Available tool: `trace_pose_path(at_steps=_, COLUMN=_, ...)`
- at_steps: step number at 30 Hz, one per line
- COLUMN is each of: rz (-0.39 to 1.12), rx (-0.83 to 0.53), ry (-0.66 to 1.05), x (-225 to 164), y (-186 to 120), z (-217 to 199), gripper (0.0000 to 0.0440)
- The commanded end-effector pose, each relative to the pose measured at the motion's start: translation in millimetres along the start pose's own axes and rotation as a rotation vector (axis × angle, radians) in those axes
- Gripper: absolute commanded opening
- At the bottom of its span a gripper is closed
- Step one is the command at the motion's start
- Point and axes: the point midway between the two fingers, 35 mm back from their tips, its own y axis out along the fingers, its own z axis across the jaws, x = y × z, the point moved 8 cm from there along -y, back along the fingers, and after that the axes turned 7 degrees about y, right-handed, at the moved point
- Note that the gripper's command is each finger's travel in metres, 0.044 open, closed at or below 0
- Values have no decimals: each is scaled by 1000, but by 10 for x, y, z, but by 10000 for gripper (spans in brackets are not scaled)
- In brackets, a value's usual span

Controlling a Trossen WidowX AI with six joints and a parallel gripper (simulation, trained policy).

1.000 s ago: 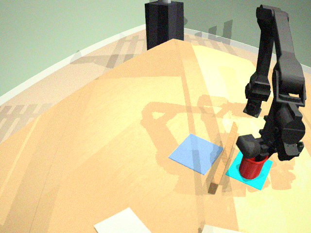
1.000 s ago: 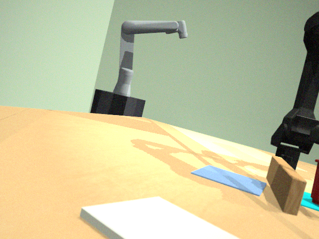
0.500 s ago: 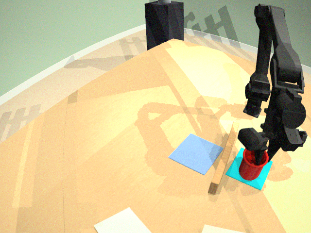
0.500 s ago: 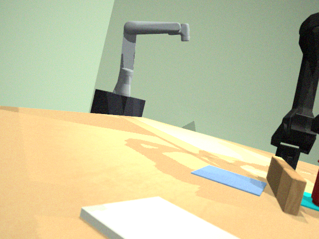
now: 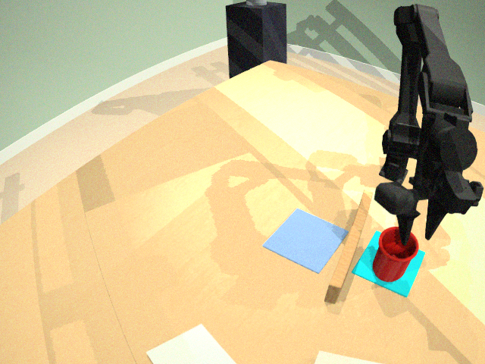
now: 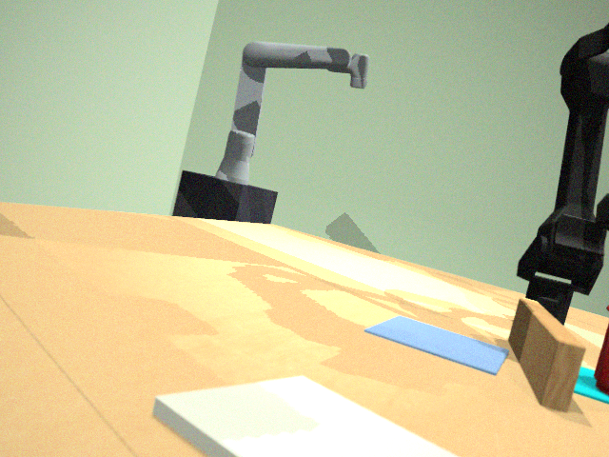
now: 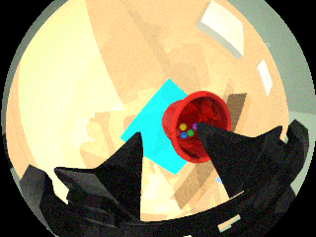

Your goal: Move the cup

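Starting at the left, find the blue pad [image 5: 305, 240] [image 6: 438, 344] bare on the tabletop [image 5: 156, 266] [image 6: 123, 314]. Next, meet the wooden bar [image 5: 348, 254] [image 6: 550, 354], lying lengthwise between both pads. Beyond it, see the red cup [image 5: 389, 266] [image 6: 603, 364] [image 7: 169, 120] standing on the cyan pad [image 5: 364, 260] [image 6: 587, 382] [image 7: 148, 123], with marbles [image 7: 191, 132] showing inside. Expect fairly light handling, with stiff, perhaps slippery walls and a loose load ready to roll. If regripping, take hold by opposite outer walls below the flared rim, evenly and gently. Read the mouth as pointing up, with the long axis near vertical, at right angles to the pad. Farthest right, note the hand [image 5: 417, 240] [image 7: 170, 131] open, gripping nothing, with one fingertip overlapping the cup's mouth in both top and wrist views; cannot tell whether touching. Judge as nearly finished: lift straight up before drifting sideways, or risk hooking the rim and tipping out the marbles.
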Motion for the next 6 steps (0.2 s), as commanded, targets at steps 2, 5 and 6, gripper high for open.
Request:
trace_pose_path(at_steps=2, rz=-45, rx=-6, ry=1, x=3, y=-133, z=-2, gripper=289)
trace_pose_path(at_steps=5, rz=-75, rx=-16, ry=-1, x=21, y=-226, z=-16, gripper=319)
trace_pose_path(at_steps=6, rz=-85, rx=-19, ry=-2, x=27, y=-259, z=-21, gripper=331)
